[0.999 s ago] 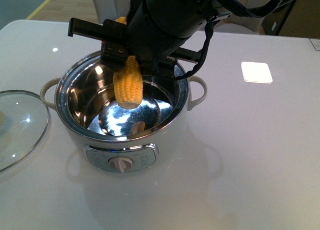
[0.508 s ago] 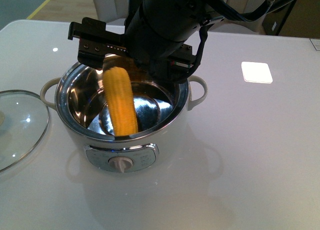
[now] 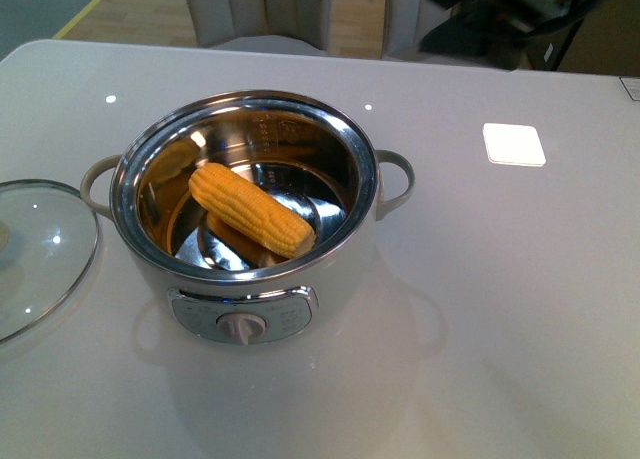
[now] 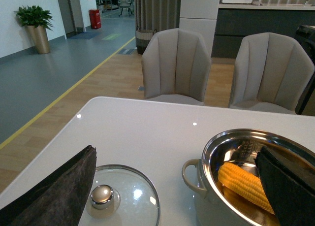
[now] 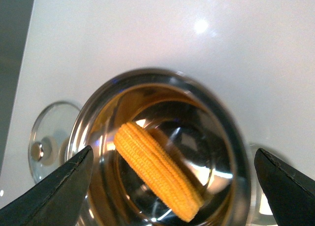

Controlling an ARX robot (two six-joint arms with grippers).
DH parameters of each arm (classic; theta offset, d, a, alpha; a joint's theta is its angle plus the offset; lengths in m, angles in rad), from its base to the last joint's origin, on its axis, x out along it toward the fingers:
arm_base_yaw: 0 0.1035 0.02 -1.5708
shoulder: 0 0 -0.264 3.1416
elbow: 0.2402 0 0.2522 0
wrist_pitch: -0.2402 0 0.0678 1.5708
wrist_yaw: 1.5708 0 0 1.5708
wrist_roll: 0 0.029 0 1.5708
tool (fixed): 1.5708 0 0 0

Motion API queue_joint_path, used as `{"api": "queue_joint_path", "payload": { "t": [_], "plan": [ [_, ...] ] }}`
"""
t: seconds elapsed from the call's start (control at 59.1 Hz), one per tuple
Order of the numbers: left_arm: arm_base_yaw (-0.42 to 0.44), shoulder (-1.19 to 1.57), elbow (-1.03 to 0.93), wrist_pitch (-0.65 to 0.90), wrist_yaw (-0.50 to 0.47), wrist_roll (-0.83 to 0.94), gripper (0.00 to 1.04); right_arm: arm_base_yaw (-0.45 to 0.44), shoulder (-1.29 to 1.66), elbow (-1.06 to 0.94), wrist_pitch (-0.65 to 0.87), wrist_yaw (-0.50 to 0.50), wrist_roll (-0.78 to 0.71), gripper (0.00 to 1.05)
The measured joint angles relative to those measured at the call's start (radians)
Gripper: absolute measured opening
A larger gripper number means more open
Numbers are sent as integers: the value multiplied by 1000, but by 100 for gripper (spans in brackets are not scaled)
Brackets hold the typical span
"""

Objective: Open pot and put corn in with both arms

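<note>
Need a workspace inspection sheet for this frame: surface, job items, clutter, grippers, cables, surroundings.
Surface: white table, glossy, with light reflections.
Pot: pot open, upright, knob facing the camera.
Corn: corn lies slanted inside the pot, free of any gripper.
Lid: glass lid flat on the table beside the pot, apart from it.
Clutter: white square on the table beyond the pot.
Grippers: left gripper open, empty; right gripper open, empty, above the pot.
Cables: dark cable at the far table edge.
Surroundings: two beige chairs, potted plant, wood floor.
</note>
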Motion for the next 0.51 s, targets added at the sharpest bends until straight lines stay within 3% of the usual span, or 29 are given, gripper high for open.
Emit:
{"api": "queue_joint_path", "payload": {
  "t": [0.271,0.44,0.508],
  "plan": [
    [0,0,0,0,0,0,98,-170,-314,-284,101,189,-173,96],
    [0,0,0,0,0,0,98,-270,-510,-436,109,248,-257,96],
    [0,0,0,0,0,0,98,-288,-527,-538,386,148,-356,85]
  ]
}}
